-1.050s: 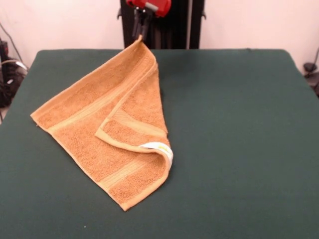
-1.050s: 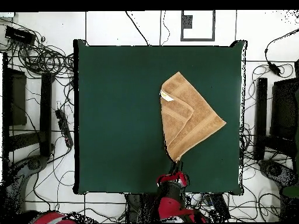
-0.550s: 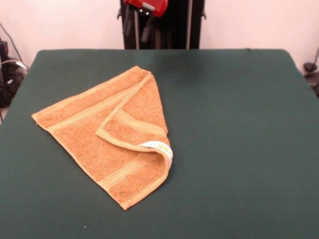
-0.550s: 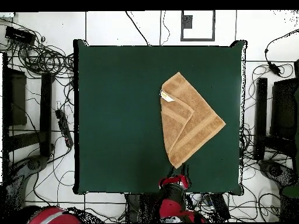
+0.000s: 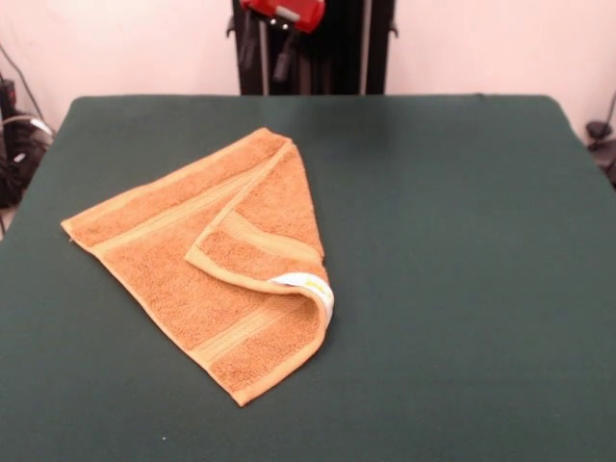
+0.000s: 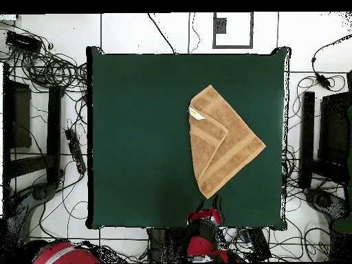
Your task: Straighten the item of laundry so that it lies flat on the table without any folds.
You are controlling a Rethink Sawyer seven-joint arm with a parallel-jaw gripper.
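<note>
The orange-tan item of laundry (image 5: 183, 255) lies on the dark green table (image 5: 462, 250), left of centre in the front view. One corner is folded over onto the middle, and its white label (image 5: 306, 284) faces up on the fold. From overhead the item of laundry (image 6: 230, 144) reads as a kite shape with the label (image 6: 198, 115) on its left side. My gripper (image 5: 267, 50) hangs above the table's far edge, just beyond the towel's far corner, open and empty. Overhead, my gripper (image 6: 208, 204) sits at the table's bottom edge.
Cables and dark equipment (image 6: 41, 124) lie on the floor around the table (image 6: 137, 137). More cables (image 5: 14, 135) show at the left edge of the front view. The black pedestal stands behind my gripper.
One second ago my gripper held the towel's far corner lifted. It has since let go and opened, and the corner has dropped flat onto the table.
</note>
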